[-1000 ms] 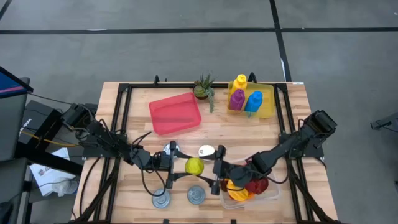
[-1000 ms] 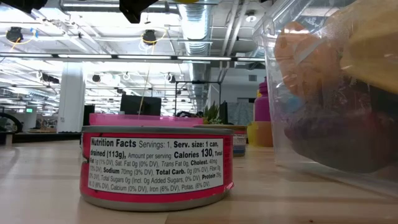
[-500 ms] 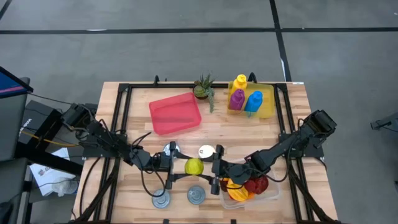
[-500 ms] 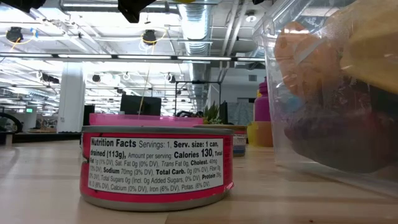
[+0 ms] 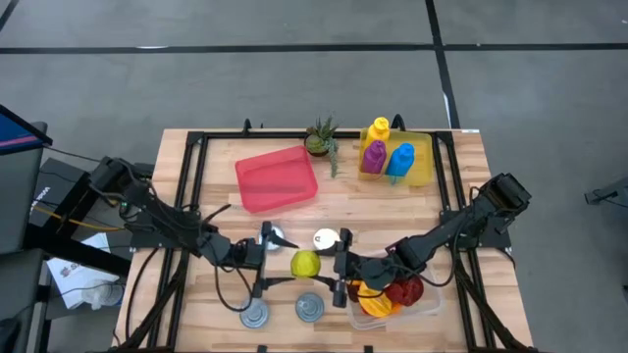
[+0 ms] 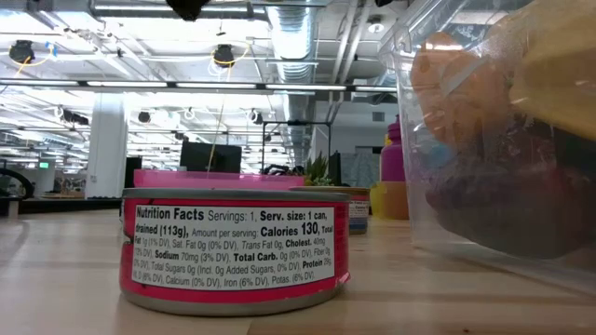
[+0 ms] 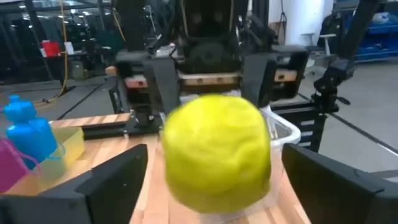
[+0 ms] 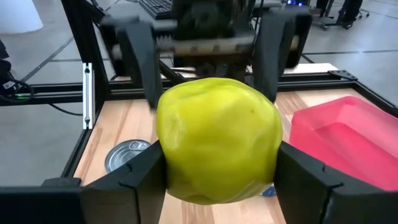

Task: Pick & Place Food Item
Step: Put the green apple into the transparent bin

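Fingertips (image 8: pixel 146 180) of right gripper (image 8: pixel 217 180) — on both sides of yellow fruit (image 8: pixel 217 148)

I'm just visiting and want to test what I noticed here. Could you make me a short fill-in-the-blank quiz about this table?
1. The right gripper is shut on a ____ apple.
2. The left gripper stands ____, its fingers apart from the fruit.
3. The shallow tray beside the plant is ____ in colour.
4. The blue bottle stands in a ____ bin.

Missing words: yellow; open; red; yellow
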`<state>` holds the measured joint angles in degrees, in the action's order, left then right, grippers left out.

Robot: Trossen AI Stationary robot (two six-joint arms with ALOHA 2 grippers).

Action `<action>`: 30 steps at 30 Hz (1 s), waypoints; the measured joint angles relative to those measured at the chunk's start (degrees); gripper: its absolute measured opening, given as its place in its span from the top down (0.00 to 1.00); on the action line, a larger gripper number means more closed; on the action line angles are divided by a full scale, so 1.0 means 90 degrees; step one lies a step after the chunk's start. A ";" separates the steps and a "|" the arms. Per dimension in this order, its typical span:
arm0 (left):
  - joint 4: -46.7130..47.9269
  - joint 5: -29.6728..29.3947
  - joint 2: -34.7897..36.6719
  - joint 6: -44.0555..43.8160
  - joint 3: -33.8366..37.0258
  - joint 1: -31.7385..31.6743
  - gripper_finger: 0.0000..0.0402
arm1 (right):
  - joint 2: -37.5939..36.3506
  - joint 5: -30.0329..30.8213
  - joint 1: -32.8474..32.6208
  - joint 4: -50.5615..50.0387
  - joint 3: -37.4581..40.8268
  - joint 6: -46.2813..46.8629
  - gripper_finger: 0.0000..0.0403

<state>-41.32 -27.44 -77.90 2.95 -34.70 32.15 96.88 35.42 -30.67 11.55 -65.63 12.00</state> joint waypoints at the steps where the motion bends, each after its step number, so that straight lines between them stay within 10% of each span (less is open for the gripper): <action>1: 0.0195 -0.0055 0.0168 -0.0003 -0.0002 0.0041 0.08 | 0.0000 0.0002 -0.0002 0.0000 0.0000 -0.0018 0.43; 13: 0.3481 -0.1346 0.1390 -0.1069 0.0002 0.0560 0.05 | -0.0061 -0.0002 -0.0175 -0.0717 -0.0041 0.0127 0.43; 30: 0.3855 -0.1523 0.0892 -0.1383 0.0010 0.0453 0.08 | -0.0131 -0.0426 -0.0746 -0.7022 -0.2476 0.2494 0.44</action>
<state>-6.62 -41.15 -69.87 -9.50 -34.61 36.23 95.70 31.59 -37.39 -51.64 -87.91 34.45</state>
